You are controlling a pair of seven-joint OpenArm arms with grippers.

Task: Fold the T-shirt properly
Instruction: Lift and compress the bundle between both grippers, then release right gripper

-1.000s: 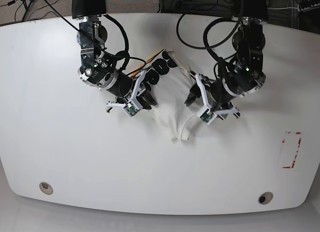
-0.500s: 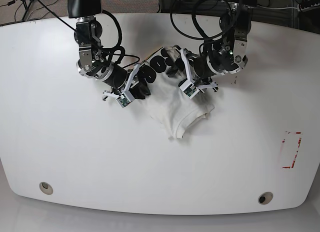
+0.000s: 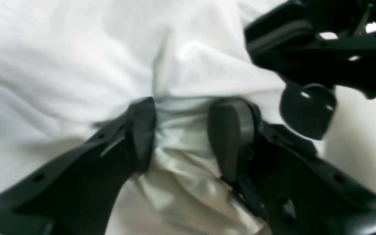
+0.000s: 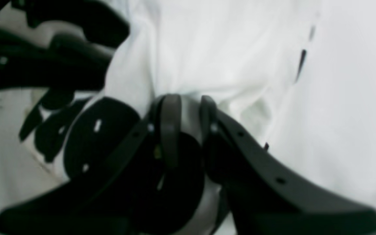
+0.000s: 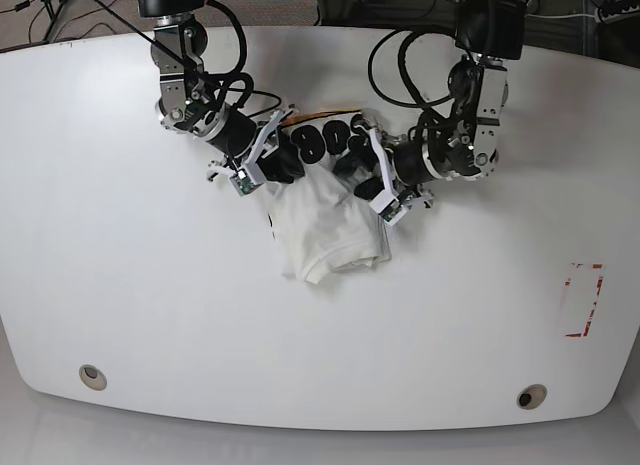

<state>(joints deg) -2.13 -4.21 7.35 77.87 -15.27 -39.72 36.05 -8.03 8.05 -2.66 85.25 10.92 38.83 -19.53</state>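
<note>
The base camera looks steeply down from the near edge of the white table [image 5: 120,285], taking in both arms and the whole surface. Each wrist camera sits just behind its gripper, facing along the fingers, very close and blurred on the T-shirt [image 5: 325,230]. The left wrist view catches the right gripper [image 3: 305,111] at upper right; the right wrist view shows black arm parts at upper left.

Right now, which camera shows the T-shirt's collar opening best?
The base view: the T-shirt is held up bunched between the grippers, collar opening toward the table's near edge. Both wrist views show only blurred cloth between gripper fingers.
</note>
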